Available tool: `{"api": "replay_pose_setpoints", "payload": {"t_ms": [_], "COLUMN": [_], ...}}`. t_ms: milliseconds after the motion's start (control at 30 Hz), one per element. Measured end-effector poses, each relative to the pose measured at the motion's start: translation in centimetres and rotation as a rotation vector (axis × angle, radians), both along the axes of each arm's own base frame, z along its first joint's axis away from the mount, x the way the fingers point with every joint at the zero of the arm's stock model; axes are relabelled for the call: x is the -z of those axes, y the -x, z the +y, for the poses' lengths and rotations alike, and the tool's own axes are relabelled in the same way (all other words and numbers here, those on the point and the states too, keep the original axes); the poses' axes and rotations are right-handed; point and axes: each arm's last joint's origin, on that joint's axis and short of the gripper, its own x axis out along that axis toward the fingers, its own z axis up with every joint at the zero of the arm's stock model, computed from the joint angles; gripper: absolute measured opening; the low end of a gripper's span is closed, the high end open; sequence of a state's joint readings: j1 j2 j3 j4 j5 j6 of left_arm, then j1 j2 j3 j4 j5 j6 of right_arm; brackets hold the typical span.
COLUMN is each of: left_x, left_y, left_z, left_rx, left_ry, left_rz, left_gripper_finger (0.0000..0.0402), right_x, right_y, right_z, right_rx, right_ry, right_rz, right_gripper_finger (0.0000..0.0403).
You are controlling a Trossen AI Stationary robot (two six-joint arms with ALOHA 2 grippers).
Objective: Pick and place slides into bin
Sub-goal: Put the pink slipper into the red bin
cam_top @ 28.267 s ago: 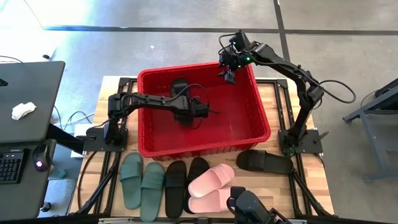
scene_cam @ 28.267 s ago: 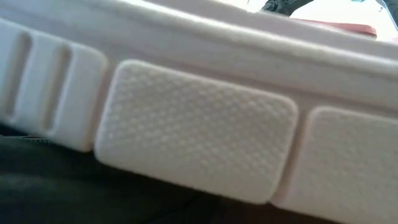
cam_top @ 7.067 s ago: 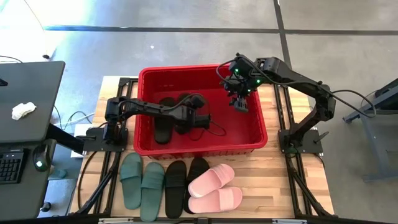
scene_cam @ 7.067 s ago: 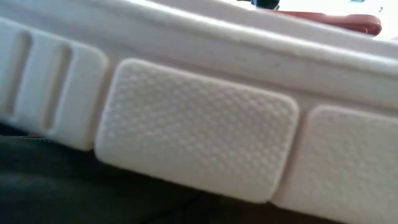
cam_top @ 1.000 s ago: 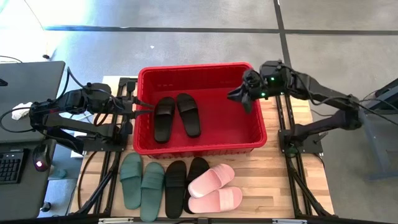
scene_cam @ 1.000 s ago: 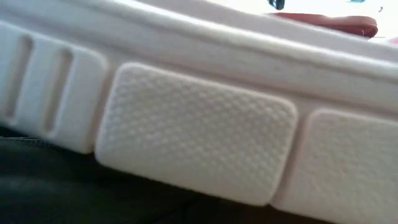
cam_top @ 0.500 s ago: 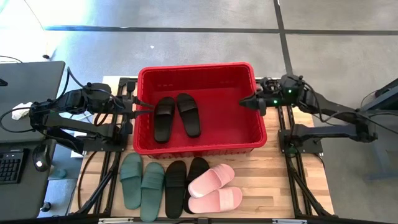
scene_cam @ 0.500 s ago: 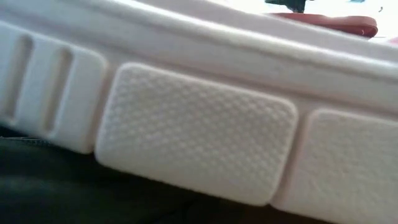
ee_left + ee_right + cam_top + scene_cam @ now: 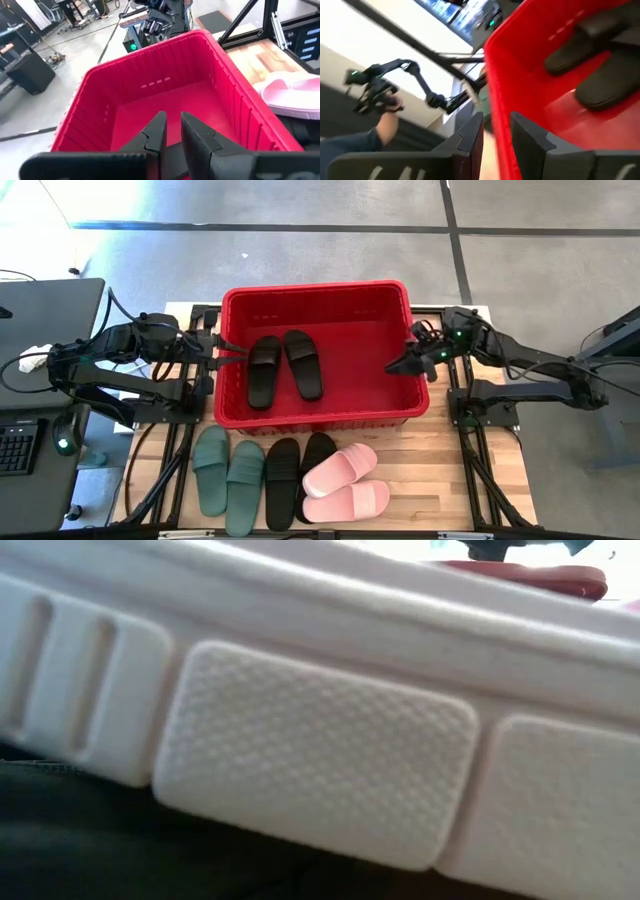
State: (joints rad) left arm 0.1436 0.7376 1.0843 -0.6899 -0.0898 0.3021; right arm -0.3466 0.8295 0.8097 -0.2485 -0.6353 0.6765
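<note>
High view — slides [image 9: 285, 367] between grippers.

Left gripper [image 9: 240, 352], right gripper [image 9: 392, 368]: narrowly parted.

A wooden tabletop [image 9: 470, 470] on a black frame stands on a grey concrete floor [image 9: 300, 260] crossed by dark lines, with a dark desk [image 9: 40, 370] at left carrying a keyboard [image 9: 15, 448], mouse [image 9: 62, 445] and crumpled white cloth [image 9: 38, 357].
</note>
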Motion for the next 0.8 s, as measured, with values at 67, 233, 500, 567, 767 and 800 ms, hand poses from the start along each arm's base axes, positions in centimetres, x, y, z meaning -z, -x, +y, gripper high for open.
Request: {"api": "replay_pose_setpoints", "payload": {"t_ms": [67, 233, 500, 567, 767, 800], "left_x": [0.0, 0.0, 0.0, 0.0, 0.0, 0.0], "left_y": [0.0, 0.0, 0.0, 0.0, 0.0, 0.0], "left_z": [0.0, 0.0, -0.1, -0.1, -0.1, -0.1], "left_rx": [-0.007, -0.019, -0.007, -0.006, -0.006, -0.006], "left_ry": [0.020, 0.052, 0.102, 0.102, 0.102, 0.102], "left_rz": [-0.005, -0.013, -0.022, -0.022, -0.022, -0.021], "left_gripper_finger": [0.0046, 0.0046, 0.0046, 0.0046, 0.0046, 0.0046], "right_x": [0.0, -0.2, 0.0, 0.2, 0.8, 0.9], "right_y": [0.1, 0.3, 0.1, 0.2, 0.7, 0.8], "right_z": [0.1, 0.4, 2.1, 3.1, 6.0, 6.4], "right_rx": [-0.040, -0.130, -0.249, -0.278, -0.235, -0.199], "right_ry": [-0.012, -0.082, -0.216, -0.259, -0.348, -0.364], "right_rz": [-0.004, 0.001, 0.076, 0.124, 0.290, 0.316], "right_gripper_finger": [0.0087, 0.0087, 0.0087, 0.0087, 0.0087, 0.0087]}}
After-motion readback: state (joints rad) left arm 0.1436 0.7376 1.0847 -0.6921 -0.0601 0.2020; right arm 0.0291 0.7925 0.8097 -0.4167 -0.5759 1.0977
